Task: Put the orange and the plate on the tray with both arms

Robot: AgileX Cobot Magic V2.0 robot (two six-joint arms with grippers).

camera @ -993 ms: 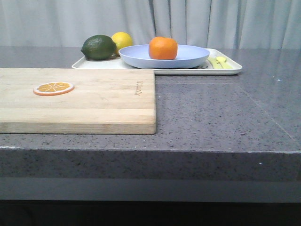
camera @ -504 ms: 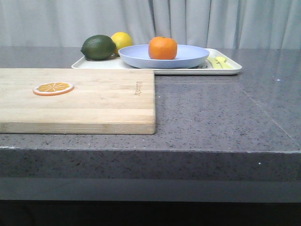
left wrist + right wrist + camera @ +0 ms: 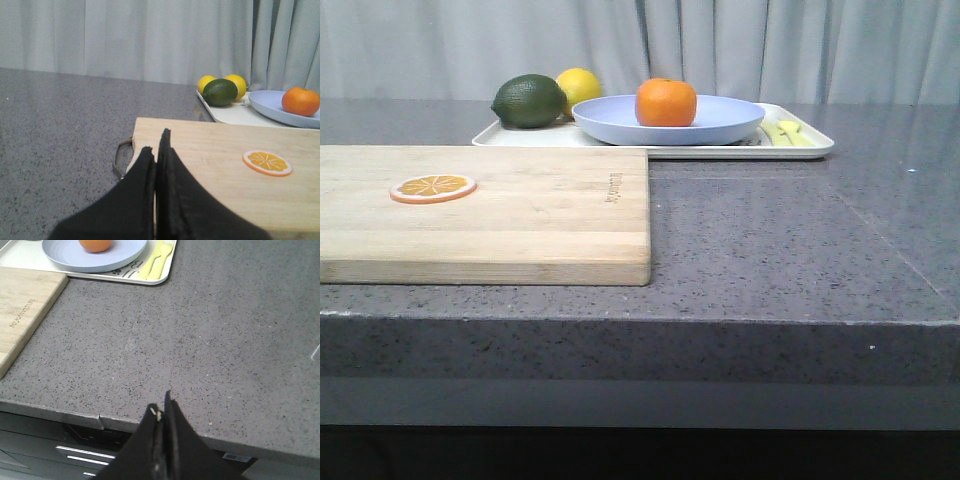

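Observation:
The orange (image 3: pixel 666 102) rests in the pale lavender-blue plate (image 3: pixel 720 122), and the plate sits on the white tray (image 3: pixel 800 148) at the back of the counter. The left wrist view shows the same orange (image 3: pixel 300 101), plate (image 3: pixel 270 107) and tray (image 3: pixel 227 114) far beyond the cutting board. Orange (image 3: pixel 95 244), plate (image 3: pixel 75 255) and tray (image 3: pixel 155 275) also lie far off in the right wrist view. My left gripper (image 3: pixel 156 142) is shut and empty over the board's near corner. My right gripper (image 3: pixel 161 405) is shut and empty by the counter's front edge. Neither gripper shows in the front view.
A pale wooden cutting board (image 3: pixel 540 215) with a thin orange slice (image 3: pixel 433 187) lies front left. On the tray sit a dark green avocado (image 3: pixel 529 100), a yellow lemon (image 3: pixel 580 86) and yellow-green cutlery (image 3: pixel 788 132). Grey curtains hang behind the speckled counter (image 3: pixel 770 250).

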